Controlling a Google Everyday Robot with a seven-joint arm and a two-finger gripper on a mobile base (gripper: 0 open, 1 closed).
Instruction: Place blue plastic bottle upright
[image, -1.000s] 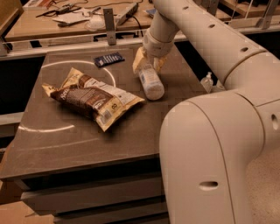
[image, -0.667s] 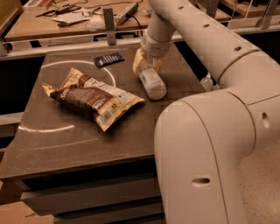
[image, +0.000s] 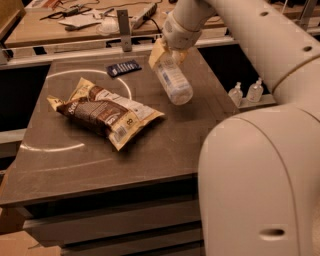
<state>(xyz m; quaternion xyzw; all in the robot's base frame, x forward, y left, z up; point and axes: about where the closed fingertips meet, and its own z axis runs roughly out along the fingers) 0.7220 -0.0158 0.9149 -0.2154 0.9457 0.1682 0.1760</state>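
The blue plastic bottle is clear with a whitish label. It hangs tilted above the dark table, its base pointing down toward the front right. My gripper is at the table's far right, shut on the bottle's upper end. The cap is hidden by the yellowish fingers.
A brown-and-yellow snack bag lies at the table's middle left. A small dark flat packet lies near the far edge. Two tiny clear pump bottles stand on a ledge to the right. My arm's large white body fills the lower right.
The bottle lay on the table under the gripper; now it is lifted off the surface and hangs tilted in the gripper. The view has not shifted.
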